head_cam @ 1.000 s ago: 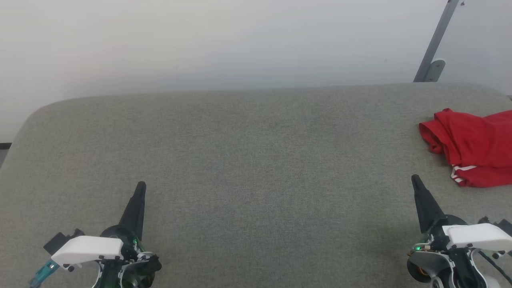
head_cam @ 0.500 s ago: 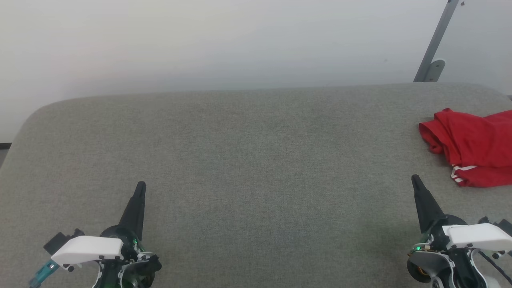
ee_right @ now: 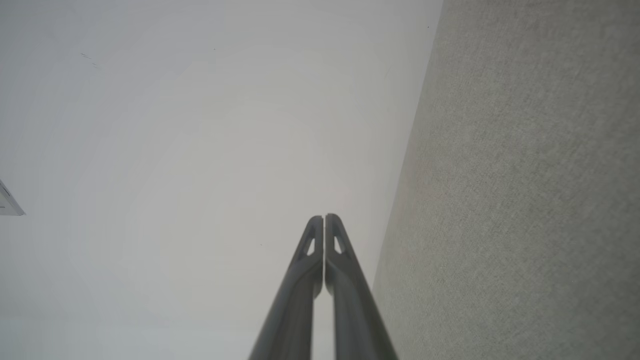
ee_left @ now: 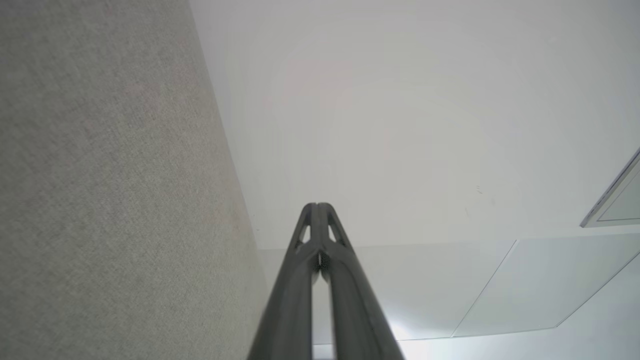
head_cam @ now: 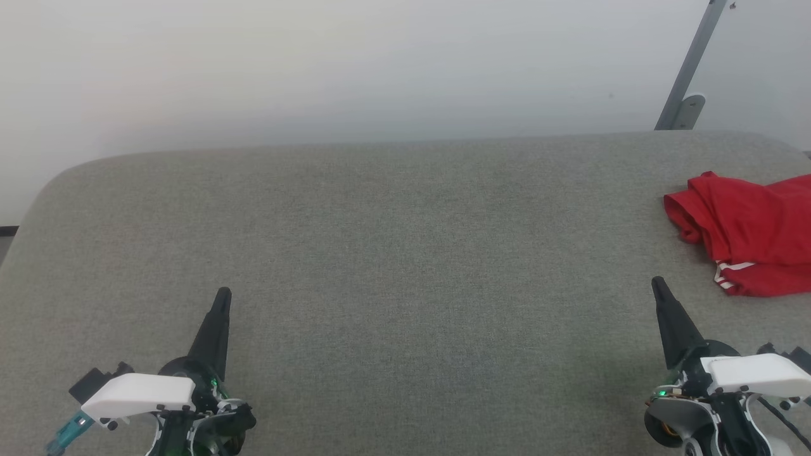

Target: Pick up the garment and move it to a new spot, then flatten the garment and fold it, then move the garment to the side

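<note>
The garment is lying crumpled at the right edge of the grey padded surface, while the left gripper and right gripper are hovering near its front edge, jaws pressed together, empty. Soft and light, it is probably inviting a pinch on a raised fold.

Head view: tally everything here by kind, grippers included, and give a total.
garment, red, crumpled at the right edge: 1
grippers: 2, the left gripper and the right gripper, fingers together
padded surface, grey: 1
metal strut, grey, behind: 1
Total: 5
</note>
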### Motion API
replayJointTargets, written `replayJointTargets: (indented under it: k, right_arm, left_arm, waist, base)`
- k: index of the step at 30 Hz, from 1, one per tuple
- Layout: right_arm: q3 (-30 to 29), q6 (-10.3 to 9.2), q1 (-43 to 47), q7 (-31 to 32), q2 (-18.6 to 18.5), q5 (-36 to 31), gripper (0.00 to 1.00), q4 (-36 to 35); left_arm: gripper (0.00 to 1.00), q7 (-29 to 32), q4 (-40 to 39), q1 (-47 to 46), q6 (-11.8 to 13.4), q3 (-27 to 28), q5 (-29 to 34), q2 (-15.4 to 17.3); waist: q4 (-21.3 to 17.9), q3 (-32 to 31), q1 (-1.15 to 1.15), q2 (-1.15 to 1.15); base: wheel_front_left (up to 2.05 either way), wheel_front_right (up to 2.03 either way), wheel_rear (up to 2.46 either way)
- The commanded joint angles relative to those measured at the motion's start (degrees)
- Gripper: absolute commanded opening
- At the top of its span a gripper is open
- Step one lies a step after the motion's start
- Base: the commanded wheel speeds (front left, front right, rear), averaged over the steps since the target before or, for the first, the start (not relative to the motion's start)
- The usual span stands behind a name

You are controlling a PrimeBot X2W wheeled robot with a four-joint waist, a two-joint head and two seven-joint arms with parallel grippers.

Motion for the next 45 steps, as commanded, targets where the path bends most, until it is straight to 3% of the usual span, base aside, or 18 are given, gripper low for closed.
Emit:
replayJointTargets:
  k: [1, 45]
  right_arm:
    - [0.03, 0.0, -0.29, 0.15, 0.18, 0.26, 0.0, -0.16]
    - [0.03, 0.01, -0.29, 0.14, 0.19, 0.26, 0.0, -0.16]
  left_arm:
    - [0.0, 0.16, -0.03, -0.65, 0.0, 0.02, -0.19, -0.07]
    - [0.0, 0.16, -0.04, -0.66, 0.0, 0.01, -0.2, -0.07]
  waist:
    - [0.0, 0.0, 0.0, 0.0]
    - [0.0, 0.0, 0.0, 0.0]
  base:
    - [0.0, 0.0, 0.0]
    - [0.0, 0.0, 0.0]
